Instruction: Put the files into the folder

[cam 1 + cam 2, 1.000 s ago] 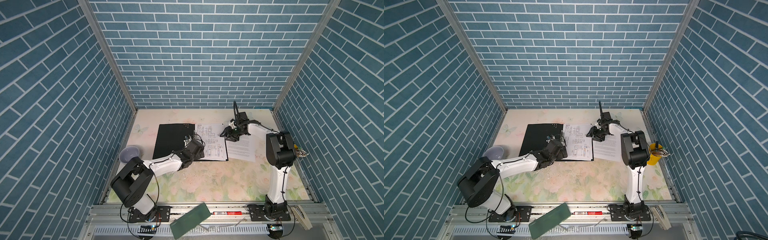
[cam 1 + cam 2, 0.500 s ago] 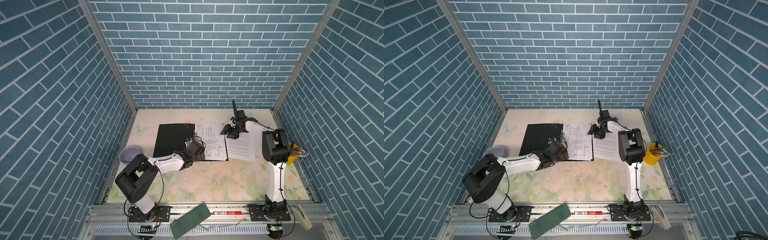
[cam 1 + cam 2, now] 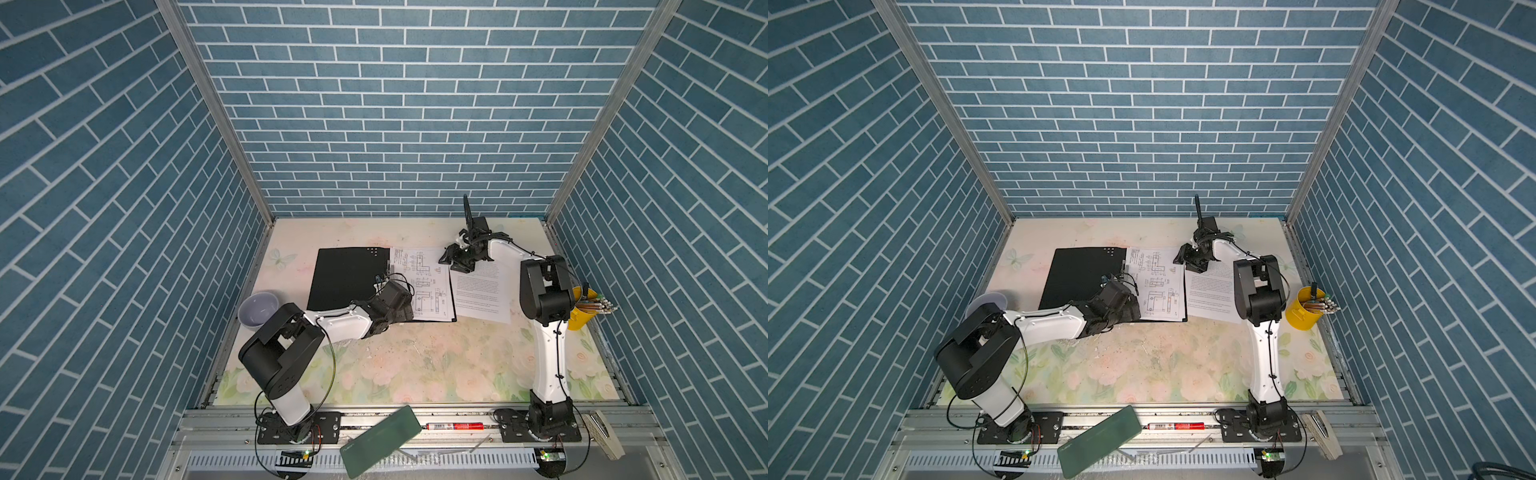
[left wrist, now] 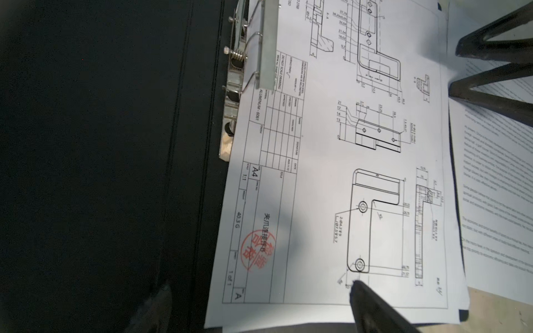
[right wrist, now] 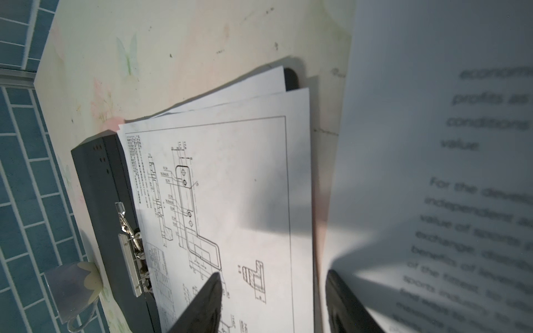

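Note:
The folder [image 3: 347, 276] lies open in both top views, black inside up, with its metal clip [image 4: 239, 72] along the spine. On its right half rests a file with line drawings [image 3: 424, 282], and a second white sheet [image 5: 230, 86] peeks out beneath it. A file of printed text [image 3: 482, 295] lies on the table beside the folder's right edge. My left gripper [image 4: 259, 291] stands open low over the near edge of the drawing sheet, one fingertip [image 4: 372, 308] above the paper. My right gripper [image 5: 274, 279] is open too, straddling the gap between the drawing sheet and the text sheet's far left corner.
A lavender bowl [image 3: 258, 309] sits at the table's left edge. A yellow cup of pens [image 3: 584, 311] stands at the right edge behind the right arm. A dark green slab [image 3: 380, 440] and a red marker [image 3: 455, 426] lie on the front rail.
My left gripper has slid slightly toward the folder's near edge and its elbow has swung inward. The right gripper has moved a little toward the back of the table while its elbow drifted left.

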Robot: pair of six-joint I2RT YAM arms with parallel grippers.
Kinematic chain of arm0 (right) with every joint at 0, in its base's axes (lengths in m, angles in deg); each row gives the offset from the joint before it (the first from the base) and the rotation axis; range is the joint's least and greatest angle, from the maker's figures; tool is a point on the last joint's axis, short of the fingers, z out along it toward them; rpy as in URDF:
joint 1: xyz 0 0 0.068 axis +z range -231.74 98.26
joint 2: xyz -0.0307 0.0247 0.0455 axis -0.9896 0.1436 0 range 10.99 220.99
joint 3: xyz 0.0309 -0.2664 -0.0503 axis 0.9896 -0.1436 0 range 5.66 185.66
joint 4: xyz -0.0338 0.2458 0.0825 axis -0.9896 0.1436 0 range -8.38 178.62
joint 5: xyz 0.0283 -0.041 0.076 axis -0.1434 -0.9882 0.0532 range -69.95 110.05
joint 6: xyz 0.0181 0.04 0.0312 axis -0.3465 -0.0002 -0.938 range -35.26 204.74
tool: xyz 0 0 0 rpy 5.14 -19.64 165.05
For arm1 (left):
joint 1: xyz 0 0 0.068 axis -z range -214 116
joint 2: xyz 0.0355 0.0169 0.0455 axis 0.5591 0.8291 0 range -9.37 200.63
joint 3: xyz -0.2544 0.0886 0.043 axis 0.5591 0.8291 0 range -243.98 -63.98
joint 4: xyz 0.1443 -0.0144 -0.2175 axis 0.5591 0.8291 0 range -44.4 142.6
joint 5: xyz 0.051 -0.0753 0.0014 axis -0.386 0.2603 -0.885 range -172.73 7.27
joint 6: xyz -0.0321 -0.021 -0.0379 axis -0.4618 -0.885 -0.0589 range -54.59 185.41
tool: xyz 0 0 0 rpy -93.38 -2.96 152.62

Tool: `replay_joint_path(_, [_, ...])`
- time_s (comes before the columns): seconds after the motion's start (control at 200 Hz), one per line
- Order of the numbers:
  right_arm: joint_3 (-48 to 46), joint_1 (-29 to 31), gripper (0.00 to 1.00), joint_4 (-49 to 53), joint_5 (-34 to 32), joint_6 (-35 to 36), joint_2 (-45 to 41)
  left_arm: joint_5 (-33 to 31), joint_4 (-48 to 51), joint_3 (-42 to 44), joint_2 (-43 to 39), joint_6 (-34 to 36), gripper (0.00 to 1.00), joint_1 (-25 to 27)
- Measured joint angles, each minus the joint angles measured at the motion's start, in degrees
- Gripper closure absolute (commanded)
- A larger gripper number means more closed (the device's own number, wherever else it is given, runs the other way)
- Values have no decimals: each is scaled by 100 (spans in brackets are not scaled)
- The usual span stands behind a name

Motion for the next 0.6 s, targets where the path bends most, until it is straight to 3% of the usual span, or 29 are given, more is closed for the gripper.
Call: replay_joint_path(0.6, [188, 2, 42, -87, 197, -26, 151, 125, -83, -22, 70, 0, 7, 42])
